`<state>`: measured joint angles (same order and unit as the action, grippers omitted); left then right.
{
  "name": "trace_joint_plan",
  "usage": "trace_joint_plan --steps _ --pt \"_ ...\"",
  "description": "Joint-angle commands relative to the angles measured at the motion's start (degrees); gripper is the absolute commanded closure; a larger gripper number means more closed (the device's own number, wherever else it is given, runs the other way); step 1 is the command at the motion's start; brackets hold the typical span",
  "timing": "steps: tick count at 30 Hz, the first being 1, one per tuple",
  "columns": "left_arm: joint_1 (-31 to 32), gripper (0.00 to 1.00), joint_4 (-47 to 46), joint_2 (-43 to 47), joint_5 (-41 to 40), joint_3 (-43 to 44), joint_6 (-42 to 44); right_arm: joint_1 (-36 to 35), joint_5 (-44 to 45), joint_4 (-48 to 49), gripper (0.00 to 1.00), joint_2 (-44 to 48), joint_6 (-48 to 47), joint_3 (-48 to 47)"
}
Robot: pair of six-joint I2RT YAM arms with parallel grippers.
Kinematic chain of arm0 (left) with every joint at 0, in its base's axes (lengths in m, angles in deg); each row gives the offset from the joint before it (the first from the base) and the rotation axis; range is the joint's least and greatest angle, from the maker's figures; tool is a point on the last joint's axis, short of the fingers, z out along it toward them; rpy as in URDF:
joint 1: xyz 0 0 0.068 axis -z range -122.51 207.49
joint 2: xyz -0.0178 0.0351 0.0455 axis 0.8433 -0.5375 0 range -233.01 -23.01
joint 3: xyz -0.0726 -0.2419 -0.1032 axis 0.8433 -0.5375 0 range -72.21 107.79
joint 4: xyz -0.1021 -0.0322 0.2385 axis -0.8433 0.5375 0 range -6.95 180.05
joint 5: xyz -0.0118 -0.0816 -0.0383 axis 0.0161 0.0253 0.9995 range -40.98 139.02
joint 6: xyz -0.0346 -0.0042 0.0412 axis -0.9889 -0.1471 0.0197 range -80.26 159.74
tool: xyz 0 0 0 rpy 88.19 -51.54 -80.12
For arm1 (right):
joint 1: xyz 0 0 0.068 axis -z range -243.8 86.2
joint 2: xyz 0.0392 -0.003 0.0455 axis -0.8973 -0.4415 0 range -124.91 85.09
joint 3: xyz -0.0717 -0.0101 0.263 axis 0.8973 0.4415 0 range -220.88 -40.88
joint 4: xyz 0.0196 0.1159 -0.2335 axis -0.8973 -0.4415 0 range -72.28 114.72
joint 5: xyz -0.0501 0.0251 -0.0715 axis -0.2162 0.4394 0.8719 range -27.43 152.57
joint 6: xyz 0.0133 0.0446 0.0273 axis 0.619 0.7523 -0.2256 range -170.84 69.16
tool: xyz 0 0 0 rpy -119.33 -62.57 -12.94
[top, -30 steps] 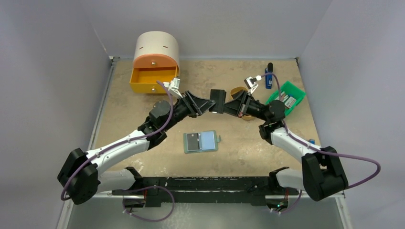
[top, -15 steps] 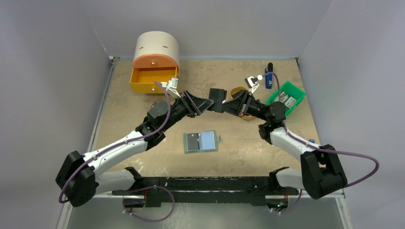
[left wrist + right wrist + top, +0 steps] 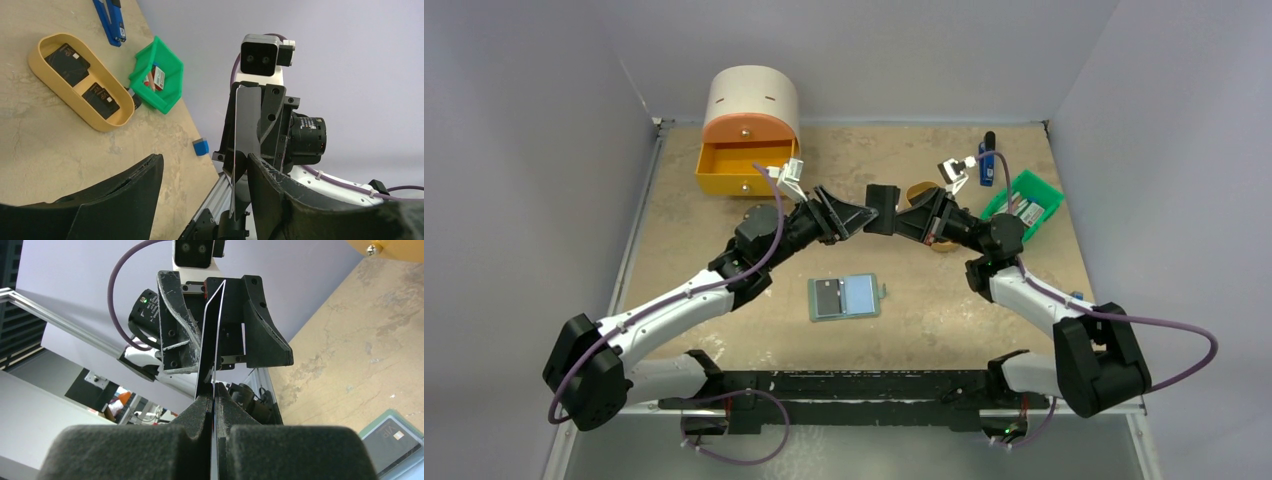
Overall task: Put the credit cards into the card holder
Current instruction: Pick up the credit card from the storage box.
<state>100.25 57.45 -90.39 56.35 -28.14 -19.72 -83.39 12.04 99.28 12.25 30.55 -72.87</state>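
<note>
My right gripper (image 3: 898,216) is shut on one black credit card (image 3: 883,197) and holds it flat in the air above mid-table; the right wrist view shows the card (image 3: 214,335) pinched between the pads. My left gripper (image 3: 862,213) faces it, open, and the card (image 3: 246,125) is between its fingers, close to the right finger (image 3: 290,195), which may touch it. The grey-green card holder (image 3: 845,297) lies open on the table below with a card in its left pocket. Two more black cards (image 3: 69,64) lie in the tan tray (image 3: 107,122).
An orange drawer box (image 3: 746,152) with its drawer open stands at the back left. A green bin (image 3: 1024,205) and a blue stick (image 3: 986,160) are at the back right. A small blue block (image 3: 1076,296) lies near the right arm.
The left gripper has opened wider, and its fingers now straddle the card. The right gripper still holds the card.
</note>
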Motion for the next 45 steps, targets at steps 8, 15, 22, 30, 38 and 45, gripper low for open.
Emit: trace_joint_plan --steps 8,15,22,30,38,45 --pt "-0.44 0.27 11.82 1.13 -7.04 4.31 2.3 -0.32 0.37 2.38 1.0 2.28 0.16 -0.76" --pt "-0.49 0.21 13.48 2.6 -7.16 6.02 2.68 -0.18 0.9 4.64 1.0 0.94 1.47 -0.76" --pt "-0.41 0.17 13.77 1.65 -5.82 7.14 2.3 -0.17 1.25 7.87 1.0 -0.55 3.34 -0.92" --pt "-0.49 0.15 10.53 1.9 -2.32 8.04 0.6 -0.11 1.74 6.55 1.0 -0.46 2.97 -0.83" --pt "-0.42 0.13 9.32 2.57 -1.27 9.16 -0.01 -0.15 1.98 5.03 1.0 -0.09 2.48 -0.99" --pt "-0.46 0.12 11.83 3.63 -3.84 9.44 1.19 -0.15 2.57 4.38 1.0 -0.37 2.99 -0.72"
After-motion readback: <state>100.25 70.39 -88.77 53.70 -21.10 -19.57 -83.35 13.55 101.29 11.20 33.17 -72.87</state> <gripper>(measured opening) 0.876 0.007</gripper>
